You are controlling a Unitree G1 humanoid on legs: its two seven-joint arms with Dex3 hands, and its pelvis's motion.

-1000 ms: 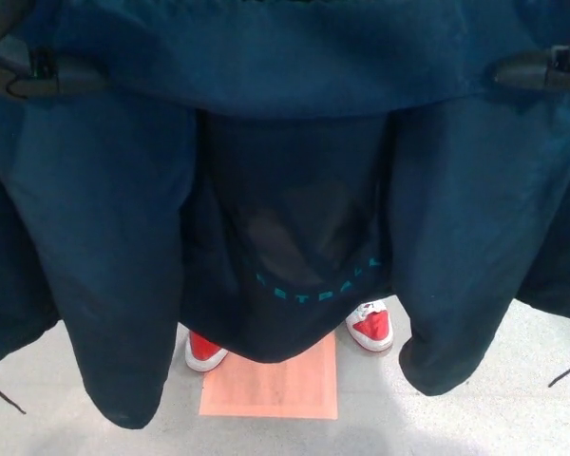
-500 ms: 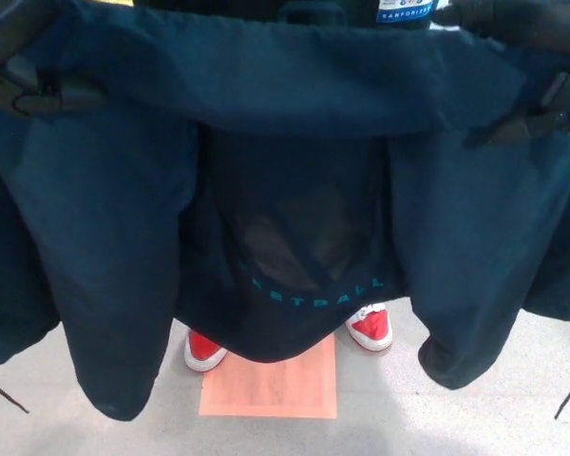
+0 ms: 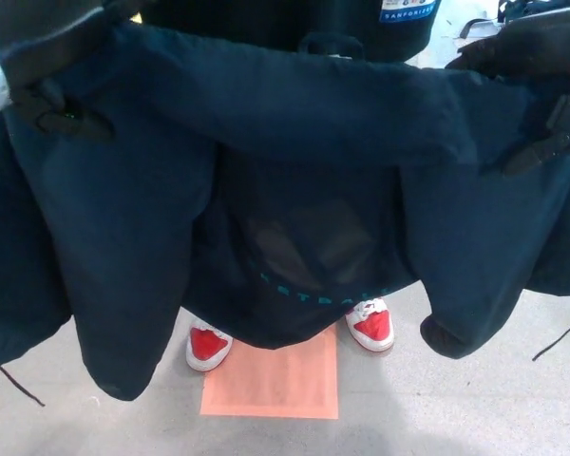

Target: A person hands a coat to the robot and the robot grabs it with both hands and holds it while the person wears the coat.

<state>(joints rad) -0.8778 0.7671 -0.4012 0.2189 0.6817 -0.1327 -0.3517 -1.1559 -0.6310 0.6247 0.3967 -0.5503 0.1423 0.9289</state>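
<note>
Dark navy fabric coat (image 3: 294, 123) held spread open across the view by both robot hands.

The left black hand (image 3: 52, 104) grips the coat's upper edge at the picture's left, and the right black hand (image 3: 551, 133) clamps the edge at the right. Two sleeves hang down on either side, and the outside of the back shows teal lettering. Below the hem, a person's red-and-white shoes (image 3: 370, 326) stand on the grey floor (image 3: 456, 408) at the far edge of an orange rectangular floor mat (image 3: 271, 385).
</note>
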